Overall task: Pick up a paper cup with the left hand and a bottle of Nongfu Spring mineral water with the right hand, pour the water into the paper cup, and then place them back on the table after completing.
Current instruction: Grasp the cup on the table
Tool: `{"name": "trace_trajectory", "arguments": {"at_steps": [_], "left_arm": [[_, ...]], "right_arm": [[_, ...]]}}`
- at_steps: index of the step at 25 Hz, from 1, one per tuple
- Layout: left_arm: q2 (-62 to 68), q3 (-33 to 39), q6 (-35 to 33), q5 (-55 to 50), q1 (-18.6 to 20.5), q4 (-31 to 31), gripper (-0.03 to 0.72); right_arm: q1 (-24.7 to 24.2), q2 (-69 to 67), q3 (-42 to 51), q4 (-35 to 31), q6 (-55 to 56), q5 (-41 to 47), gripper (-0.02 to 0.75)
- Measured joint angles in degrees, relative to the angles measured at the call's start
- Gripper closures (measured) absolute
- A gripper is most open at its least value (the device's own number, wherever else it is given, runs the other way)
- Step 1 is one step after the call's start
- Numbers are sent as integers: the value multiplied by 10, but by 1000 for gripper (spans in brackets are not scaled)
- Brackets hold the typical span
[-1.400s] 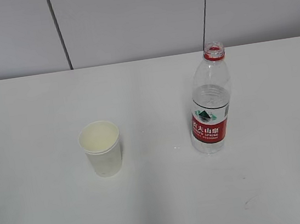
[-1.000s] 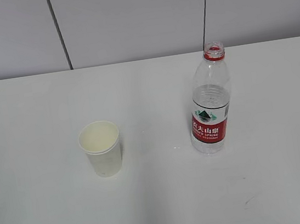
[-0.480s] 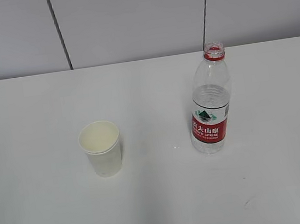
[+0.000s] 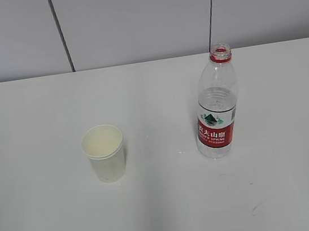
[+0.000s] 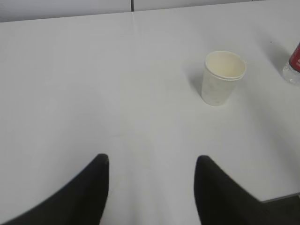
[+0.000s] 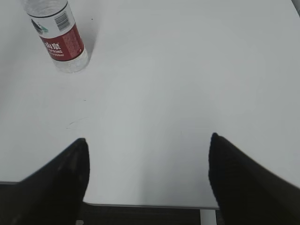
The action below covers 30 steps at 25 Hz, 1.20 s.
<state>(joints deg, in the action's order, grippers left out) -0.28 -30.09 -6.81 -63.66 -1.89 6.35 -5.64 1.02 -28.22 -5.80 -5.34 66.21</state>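
The paper cup [image 4: 104, 152] stands upright left of the uncapped bottle [image 4: 216, 107]; we judge it light and crushable, so grip mid-wall gently, the bottle at its label. Our left hand [image 5: 152, 187] and right hand [image 6: 147, 178] hang spread, empty, above the white worktop [image 4: 43, 221].

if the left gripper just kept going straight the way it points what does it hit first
Probably nothing: the left gripper, open, aims across bare table. The paper cup stands right of that line, though depth is unclear.
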Motion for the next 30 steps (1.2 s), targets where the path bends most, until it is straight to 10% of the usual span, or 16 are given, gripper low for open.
{"name": "trace_trajectory", "arguments": {"at_steps": [30], "left_arm": [[0, -8, 0, 27, 0, 1, 293]], "right_arm": [[0, -12, -10, -6, -38, -95, 150]]}}
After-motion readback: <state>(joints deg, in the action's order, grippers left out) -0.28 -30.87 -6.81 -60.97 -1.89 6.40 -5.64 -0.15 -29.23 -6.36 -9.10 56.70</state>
